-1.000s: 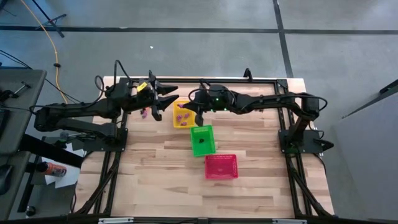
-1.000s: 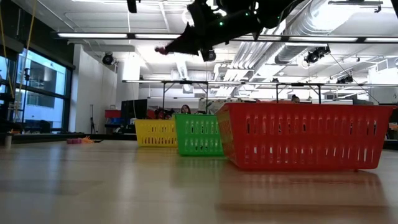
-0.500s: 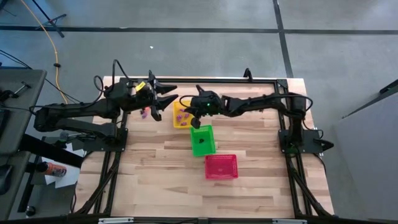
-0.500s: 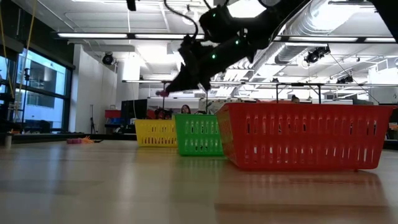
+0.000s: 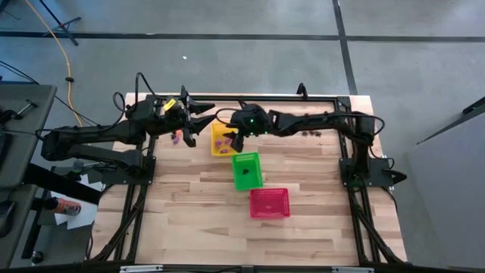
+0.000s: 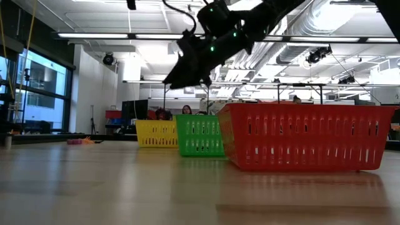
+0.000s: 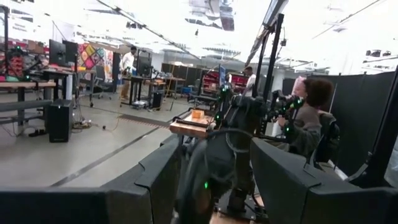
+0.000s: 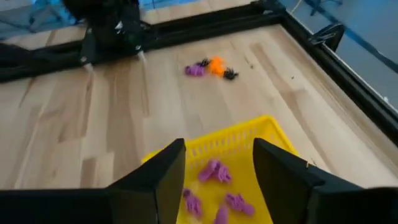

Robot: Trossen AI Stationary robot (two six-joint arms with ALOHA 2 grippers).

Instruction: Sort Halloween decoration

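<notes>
The right gripper (image 8: 214, 171) hangs open over the yellow basket (image 8: 249, 140). Purple trinkets (image 8: 214, 171) lie in the basket, right under its fingers. Farther off, a small pile of purple, orange and black trinkets (image 8: 211, 67) sits on the table (image 8: 112, 124). The left gripper (image 5: 198, 121) is open, left of the basket.

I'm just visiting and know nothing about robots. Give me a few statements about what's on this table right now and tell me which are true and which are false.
1. The yellow basket holds purple trinkets. True.
2. The right gripper hangs over the red basket. False: it hangs over the yellow one.
3. The right gripper's fingers stand open with nothing between them. True.
4. All trinkets are already in baskets. False: a small pile of loose trinkets, purple, orange and black, lies on the table beyond the yellow basket.
5. The green basket sits between the yellow and red ones. True.
</notes>
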